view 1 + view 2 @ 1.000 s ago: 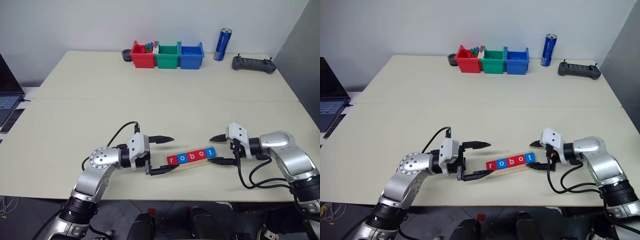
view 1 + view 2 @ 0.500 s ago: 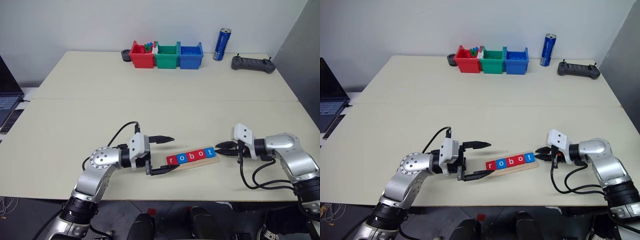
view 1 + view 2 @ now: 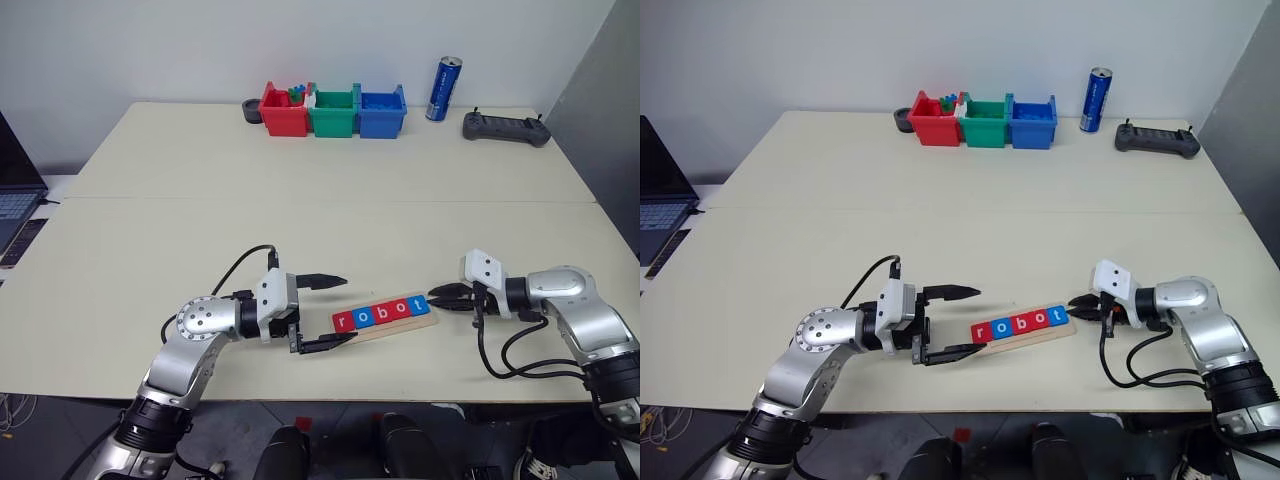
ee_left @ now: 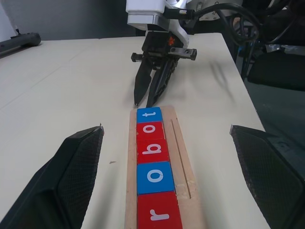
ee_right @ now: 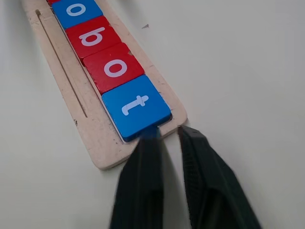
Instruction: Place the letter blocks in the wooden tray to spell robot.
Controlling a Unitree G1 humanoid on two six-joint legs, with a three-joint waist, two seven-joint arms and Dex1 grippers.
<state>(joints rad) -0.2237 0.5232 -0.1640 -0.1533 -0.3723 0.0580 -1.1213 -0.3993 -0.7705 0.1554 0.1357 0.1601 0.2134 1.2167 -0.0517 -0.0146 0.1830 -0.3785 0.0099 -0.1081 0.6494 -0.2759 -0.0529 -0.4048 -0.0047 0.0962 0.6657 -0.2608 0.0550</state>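
The wooden tray [image 3: 424, 322] lies near the table's front edge, between my two grippers. In it the letter blocks [image 3: 382, 312] sit in a row reading r, o, b, o, t: red r [image 4: 158, 212], blue o [image 4: 153, 175], red b [image 4: 150, 148], red o [image 4: 149, 130], blue t [image 5: 136, 106]. My left gripper [image 3: 348, 307] is open, one finger on each side of the tray's r end, touching nothing. My right gripper [image 3: 432, 297] is shut and empty at the tray's t end, its fingertips [image 5: 147, 143] against the edge of the t block.
Red [image 3: 285, 112], green [image 3: 333, 114] and blue [image 3: 382, 114] bins stand in a row at the table's far edge, with a blue can [image 3: 445, 88] and a black controller [image 3: 507, 127] to their right. A laptop [image 3: 15, 195] sits off the table's left side.
My right gripper has gone from wide open around the tray's t end to shut, its tips now at that end. The left gripper, tray and blocks have not moved.
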